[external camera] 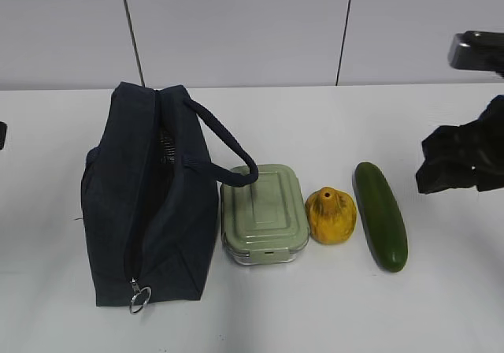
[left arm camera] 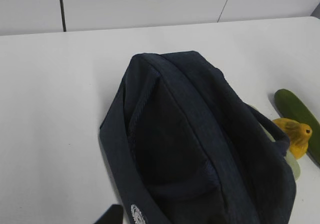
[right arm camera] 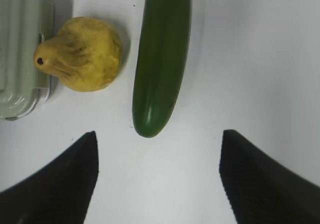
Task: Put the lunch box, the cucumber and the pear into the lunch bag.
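Right end effector (right arm camera: 157, 179) spread wide w/ nothing held, lower frame by cucumber (right arm camera: 160, 54); left's part open, nothing held.

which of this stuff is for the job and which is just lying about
For the job: lunch bag, lunch box, pear, cucumber.
Just lying about: nothing; the rest is only the bare white table.

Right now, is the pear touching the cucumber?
Apart. The right wrist view shows a strip of bare white table between the pear and the cucumber; the exterior view shows the same gap.
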Motion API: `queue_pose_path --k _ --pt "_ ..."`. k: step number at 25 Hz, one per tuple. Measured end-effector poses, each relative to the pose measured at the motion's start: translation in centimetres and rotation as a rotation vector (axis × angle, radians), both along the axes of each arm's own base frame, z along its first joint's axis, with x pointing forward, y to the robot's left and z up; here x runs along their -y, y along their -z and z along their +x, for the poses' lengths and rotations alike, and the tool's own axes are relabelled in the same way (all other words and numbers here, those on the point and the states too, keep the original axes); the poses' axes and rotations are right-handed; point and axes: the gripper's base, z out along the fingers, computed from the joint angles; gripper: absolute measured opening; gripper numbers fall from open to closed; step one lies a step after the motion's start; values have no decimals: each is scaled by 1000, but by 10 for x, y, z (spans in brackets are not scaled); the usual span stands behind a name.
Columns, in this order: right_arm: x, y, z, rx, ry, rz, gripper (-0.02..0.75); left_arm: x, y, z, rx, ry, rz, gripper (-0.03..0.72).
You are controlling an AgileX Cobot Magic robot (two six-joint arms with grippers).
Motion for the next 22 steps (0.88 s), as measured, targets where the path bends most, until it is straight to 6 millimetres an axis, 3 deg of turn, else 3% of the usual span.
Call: queue_pose_path --k 7,22 --pt "-5 25 25 -90 -12 -20 613 0 1 3 4 -2 4 312" --pt "-10 45 44 -150 -11 -17 599 2 11 14 -68 2 -16 312"
